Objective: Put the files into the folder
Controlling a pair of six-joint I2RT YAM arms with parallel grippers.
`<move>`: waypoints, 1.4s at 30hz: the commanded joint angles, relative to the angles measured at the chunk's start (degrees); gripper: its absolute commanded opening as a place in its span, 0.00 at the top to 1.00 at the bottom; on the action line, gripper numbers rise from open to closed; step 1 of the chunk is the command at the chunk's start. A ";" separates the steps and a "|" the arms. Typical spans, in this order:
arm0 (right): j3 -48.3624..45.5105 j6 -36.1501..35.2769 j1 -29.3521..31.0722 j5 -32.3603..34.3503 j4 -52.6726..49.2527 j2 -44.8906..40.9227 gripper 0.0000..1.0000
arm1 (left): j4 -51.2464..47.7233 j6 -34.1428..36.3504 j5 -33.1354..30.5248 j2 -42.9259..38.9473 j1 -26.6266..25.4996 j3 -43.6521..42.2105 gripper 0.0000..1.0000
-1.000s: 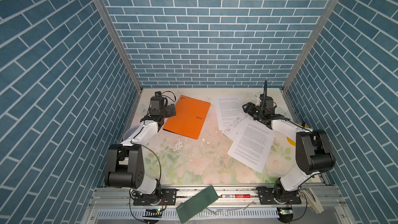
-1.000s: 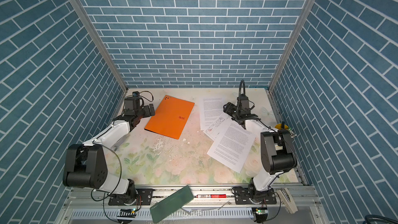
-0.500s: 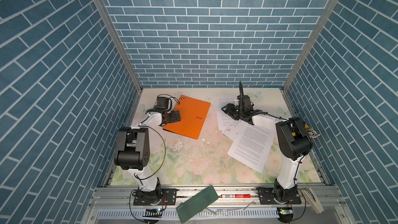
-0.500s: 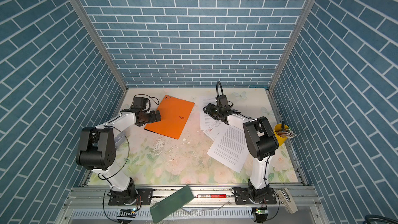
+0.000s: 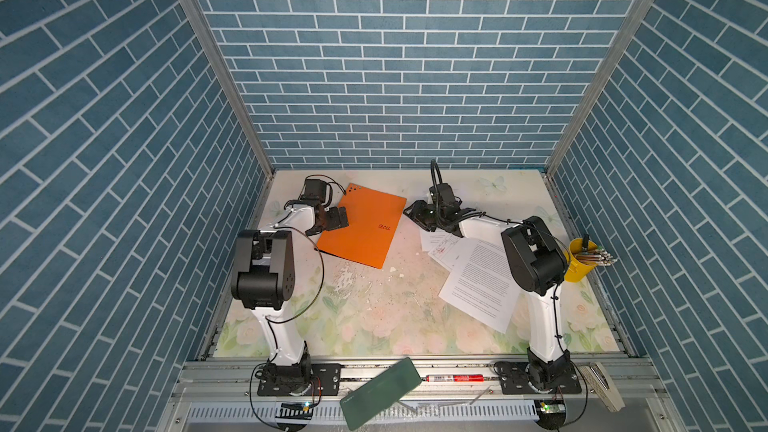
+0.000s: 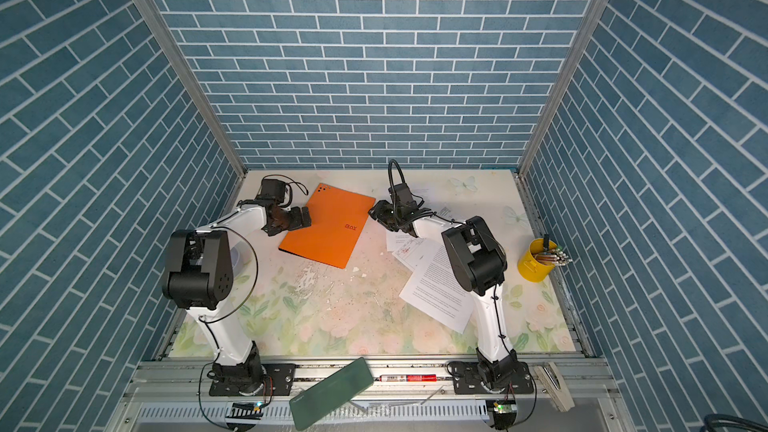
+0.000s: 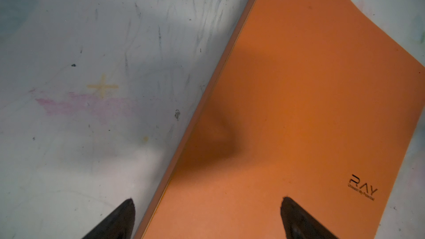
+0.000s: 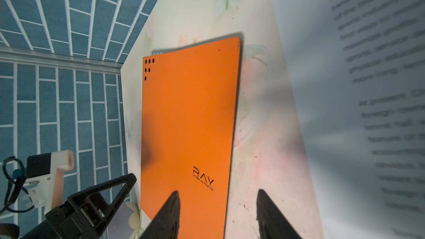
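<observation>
Folder [image 5: 365, 226] closed, flat; files [image 5: 478, 284] loose to its R

Blue brick walls [image 5: 374, 56], floral tabletop [image 5: 374, 317], aluminium corner posts [image 5: 218, 64]

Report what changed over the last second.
The right claw swung left off the paper sheets to the right edge of the folder, jaws apart. The left claw edged further over its left edge, wide open. Nothing gripped. Folder and sheets have not moved.
</observation>
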 commanded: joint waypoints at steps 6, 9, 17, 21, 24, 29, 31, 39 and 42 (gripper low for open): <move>6.72 2.94 1.30 -1.77 -5.16 5.58 0.48 | -1.47 -0.19 4.97 2.83 0.37 1.94 0.06; 7.35 3.37 1.49 -2.01 -6.71 6.64 0.50 | -1.14 -0.80 6.28 3.17 0.36 1.37 0.07; 8.16 3.99 1.60 -2.59 -7.13 7.82 0.51 | -1.16 -1.68 9.27 3.54 0.28 0.13 0.10; 7.89 3.97 1.60 -2.39 -7.33 7.82 0.51 | -0.08 -2.96 12.61 2.76 0.11 -1.93 0.12; 7.80 3.74 1.60 -2.74 -7.10 7.99 0.51 | 0.48 -4.10 14.56 1.99 -0.05 -3.73 0.13; 7.28 3.29 1.61 -3.47 -7.01 7.62 0.51 | 1.64 -5.15 16.68 0.16 -0.57 -6.73 0.13; 6.63 2.98 1.60 -3.53 -6.93 7.34 0.51 | 1.98 -5.42 17.57 -0.46 -0.77 -7.52 0.14; 3.21 2.59 1.50 -4.74 -3.37 5.18 0.52 | 3.36 -6.19 19.96 -2.34 -1.99 -10.42 0.14; 1.81 2.29 1.50 -5.19 -1.84 4.02 0.53 | 3.58 -6.13 20.69 -2.84 -2.09 -11.20 0.14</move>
